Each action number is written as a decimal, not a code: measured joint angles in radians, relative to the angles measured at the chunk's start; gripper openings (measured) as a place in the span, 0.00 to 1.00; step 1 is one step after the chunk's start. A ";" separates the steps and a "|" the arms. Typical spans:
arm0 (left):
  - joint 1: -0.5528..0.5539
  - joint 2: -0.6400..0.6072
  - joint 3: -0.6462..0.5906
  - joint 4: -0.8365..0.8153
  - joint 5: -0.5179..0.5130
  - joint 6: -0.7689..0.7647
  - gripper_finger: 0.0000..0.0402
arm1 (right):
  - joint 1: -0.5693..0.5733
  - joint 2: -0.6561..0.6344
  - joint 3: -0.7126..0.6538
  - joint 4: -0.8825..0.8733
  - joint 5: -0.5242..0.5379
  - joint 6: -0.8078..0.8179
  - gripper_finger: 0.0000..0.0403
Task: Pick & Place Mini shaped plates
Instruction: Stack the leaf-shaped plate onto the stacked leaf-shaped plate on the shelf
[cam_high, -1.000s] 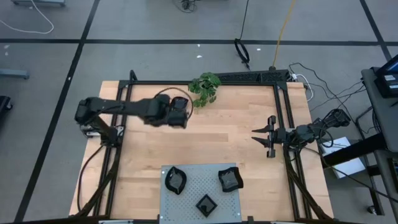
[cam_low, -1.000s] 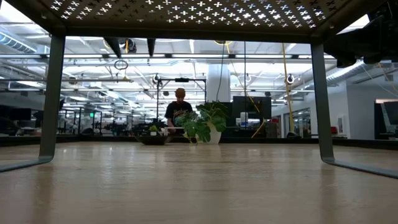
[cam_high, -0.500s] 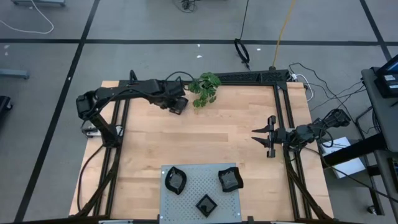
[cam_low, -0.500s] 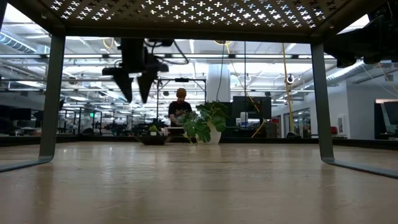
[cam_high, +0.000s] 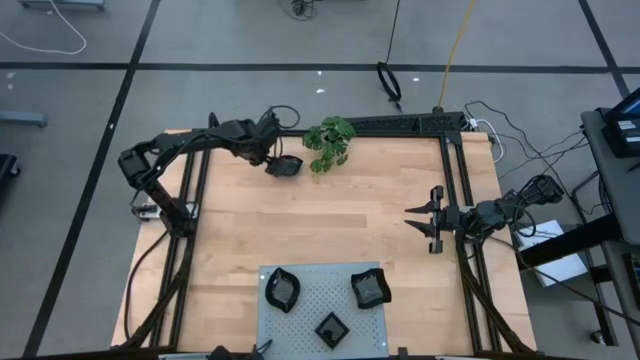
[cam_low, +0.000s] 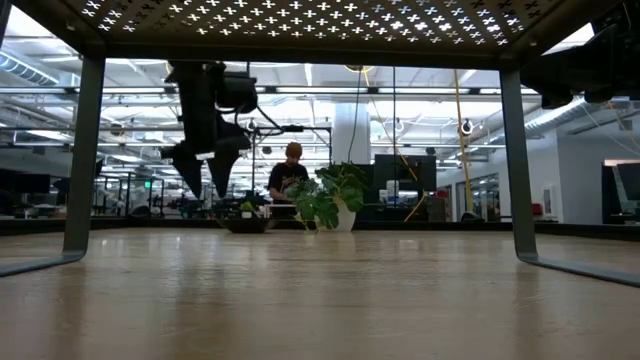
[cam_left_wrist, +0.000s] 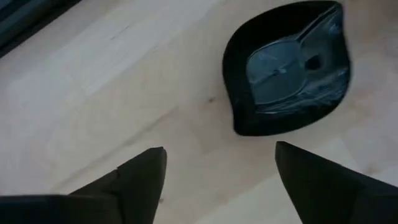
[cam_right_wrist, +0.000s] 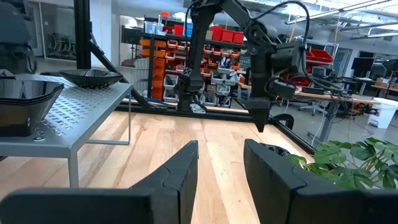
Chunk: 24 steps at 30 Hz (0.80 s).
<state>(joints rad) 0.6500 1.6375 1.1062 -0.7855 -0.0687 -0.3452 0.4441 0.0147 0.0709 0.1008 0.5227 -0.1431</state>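
- Left arm: stretched along the far edge of the table, wrist bent down. The left gripper (cam_high: 272, 152) hangs above the boards close to the green plant (cam_high: 330, 142), fingers pointing down in the low view (cam_low: 203, 163).
- Left gripper state: jaws spread wide and holding nothing; wood shows between the two fingers (cam_left_wrist: 140, 177).
- One leaf-shaped black plate (cam_left_wrist: 287, 68) lies flat on the table just past those fingers, apart from them. From above this plate (cam_high: 284, 166) sits beside the plant.
- Three more black plates (cam_high: 283, 290) rest on the grey perforated panel (cam_high: 320, 300) at the near edge.
- Right arm: parked at the right side of the table, right gripper (cam_high: 420, 218) level, pointing inward. Its fingers (cam_right_wrist: 174, 171) stand partly apart, with nothing between them.
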 joint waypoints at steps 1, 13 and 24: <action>0.009 0.000 -0.013 0.018 0.006 0.021 0.77 | 0.000 0.000 0.000 0.000 0.000 0.000 0.29; 0.092 0.000 -0.140 0.252 0.096 0.180 0.90 | 0.000 0.000 0.000 0.000 0.000 0.000 0.29; 0.096 0.000 -0.171 0.317 0.091 0.214 0.90 | 0.000 0.000 0.000 0.000 0.000 0.000 0.29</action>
<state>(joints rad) 0.7460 1.6375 0.9356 -0.4680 0.0223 -0.1311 0.4442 0.0147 0.0708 0.1006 0.5225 -0.1429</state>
